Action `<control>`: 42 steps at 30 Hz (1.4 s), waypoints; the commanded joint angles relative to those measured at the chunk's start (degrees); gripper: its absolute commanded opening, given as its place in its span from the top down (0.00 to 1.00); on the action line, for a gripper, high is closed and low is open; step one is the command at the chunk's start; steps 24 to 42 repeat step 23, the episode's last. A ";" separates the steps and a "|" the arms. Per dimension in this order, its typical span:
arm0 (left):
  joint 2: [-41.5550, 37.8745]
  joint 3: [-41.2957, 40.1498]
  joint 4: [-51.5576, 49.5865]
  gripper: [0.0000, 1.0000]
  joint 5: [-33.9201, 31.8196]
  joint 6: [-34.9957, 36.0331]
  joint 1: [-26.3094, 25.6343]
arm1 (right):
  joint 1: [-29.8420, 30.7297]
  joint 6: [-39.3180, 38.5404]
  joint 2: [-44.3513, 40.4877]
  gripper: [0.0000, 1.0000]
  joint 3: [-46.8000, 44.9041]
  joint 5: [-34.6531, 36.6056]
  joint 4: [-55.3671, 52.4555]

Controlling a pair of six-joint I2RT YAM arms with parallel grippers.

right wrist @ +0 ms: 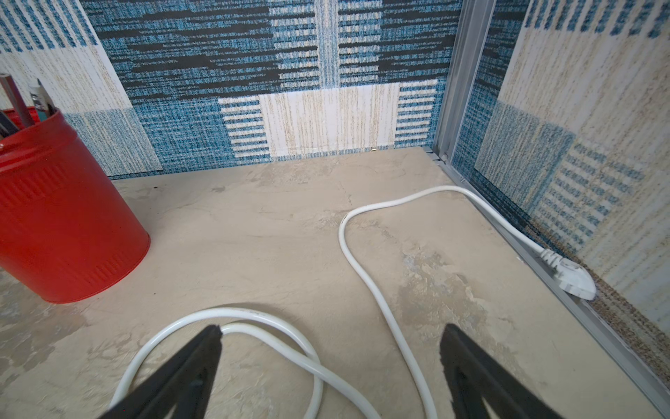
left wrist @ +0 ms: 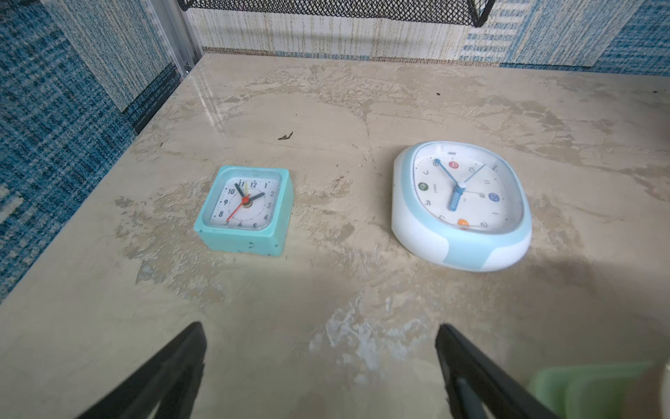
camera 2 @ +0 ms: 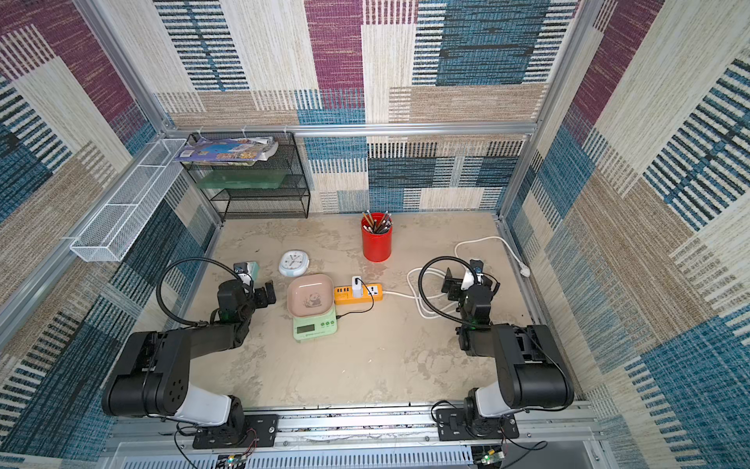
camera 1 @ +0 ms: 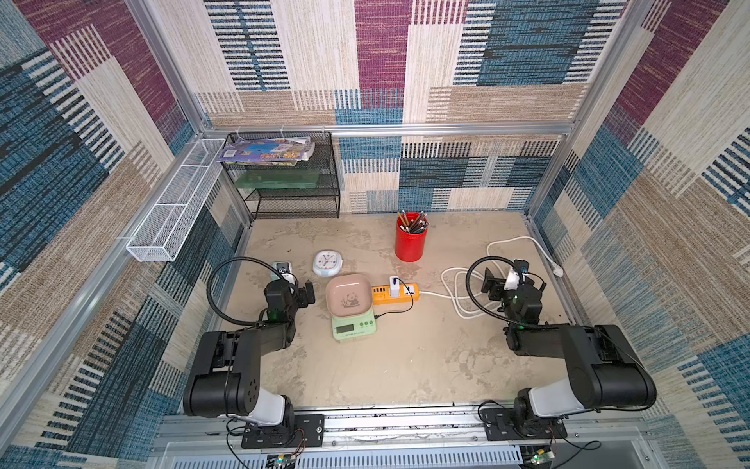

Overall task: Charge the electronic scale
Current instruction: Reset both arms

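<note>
the electronic scale sits mid-tabletop, just left of the orange power strip, with a pink bowl on its platform and the display facing the robot's base. a white charger stands in the strip, and a thin black cable loops from it round to the scale's side. that short loop looks like the reason the scale is tucked so close beside the strip. is the cable's tip fully seated in the port? can't say, it's too small from up here.

left jaws are spread wide and empty, low over bare tabletop beside the scale, looking out at a small teal clock and a rounded white-and-blue clock. right jaws are spread too, holding nothing, hanging over the coils of the strip's white cord. follow that cord and its plug lies loose by the side wall, in no socket i can see.

my read: the scale end looks hooked up, and power to the strip itself is the open question.
</note>
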 commanded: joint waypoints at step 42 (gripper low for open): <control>1.48 4.29 -2.58 0.01 -0.68 0.15 0.10 | 0.34 1.16 0.72 0.05 2.15 4.19 0.34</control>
